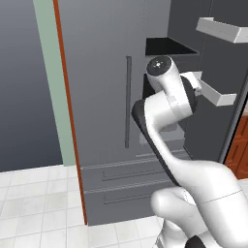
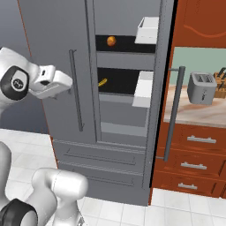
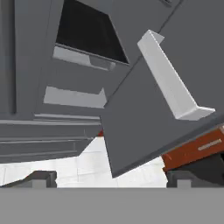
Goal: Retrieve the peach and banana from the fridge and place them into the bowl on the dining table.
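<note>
The grey fridge [image 2: 57,53] has its left door shut and its right door [image 2: 154,101] swung open. On the dark upper shelf lies the peach [image 2: 111,41]; one shelf lower lies the banana [image 2: 102,82]. My gripper [image 2: 62,86] hovers in front of the shut left door, left of its bar handle [image 2: 76,88], well apart from both fruits. In the hand view the gripper [image 3: 113,178] is open with nothing between its fingertips [image 3: 41,177], looking at the fridge interior [image 3: 87,35] and the open door's white bin [image 3: 170,78]. The bowl and the dining table are out of view.
White bins [image 2: 148,28] on the open door jut out beside the shelves. To the fridge's right are wooden drawers [image 2: 194,145] and a counter with a toaster [image 2: 201,87] and a knife block [image 2: 219,81]. Fridge drawers [image 1: 126,184] sit below, over a white tiled floor [image 1: 34,203].
</note>
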You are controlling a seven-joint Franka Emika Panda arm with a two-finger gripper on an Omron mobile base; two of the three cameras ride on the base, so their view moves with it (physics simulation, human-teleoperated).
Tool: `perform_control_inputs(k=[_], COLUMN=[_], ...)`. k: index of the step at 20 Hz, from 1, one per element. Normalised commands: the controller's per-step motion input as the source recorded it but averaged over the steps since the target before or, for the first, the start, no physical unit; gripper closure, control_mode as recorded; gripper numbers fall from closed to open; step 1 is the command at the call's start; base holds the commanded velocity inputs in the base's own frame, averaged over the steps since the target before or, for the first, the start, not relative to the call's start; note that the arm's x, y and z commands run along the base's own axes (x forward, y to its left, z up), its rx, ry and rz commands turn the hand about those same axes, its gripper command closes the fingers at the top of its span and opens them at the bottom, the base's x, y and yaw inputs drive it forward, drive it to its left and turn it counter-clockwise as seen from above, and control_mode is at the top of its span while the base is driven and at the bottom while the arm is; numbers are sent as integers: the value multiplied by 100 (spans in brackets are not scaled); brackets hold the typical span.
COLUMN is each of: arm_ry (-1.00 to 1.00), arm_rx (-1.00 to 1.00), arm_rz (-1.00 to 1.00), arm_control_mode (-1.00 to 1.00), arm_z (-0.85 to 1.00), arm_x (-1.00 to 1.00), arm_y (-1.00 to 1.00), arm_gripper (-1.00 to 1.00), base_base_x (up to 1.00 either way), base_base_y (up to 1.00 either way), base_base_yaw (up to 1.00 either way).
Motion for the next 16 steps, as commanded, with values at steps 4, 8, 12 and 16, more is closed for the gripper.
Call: perform_control_inputs(k=[4, 8, 12, 16], arm_ry=[-59, -25, -1, 0], arm_rx=[39, 38, 16, 5], arm_rz=[0, 11, 16, 18], arm_control_mode=[-100, -100, -100, -100], arm_z=[-14, 0, 0, 0], arm_x=[3, 14, 16, 26], arm_y=[65, 2, -1, 10], arm_gripper=[-100, -100, -100, -100], base_base_x=[0, 0, 0, 0], base_base_y=[0, 0, 0, 0], base_base_yaw=[0, 0, 0, 0])
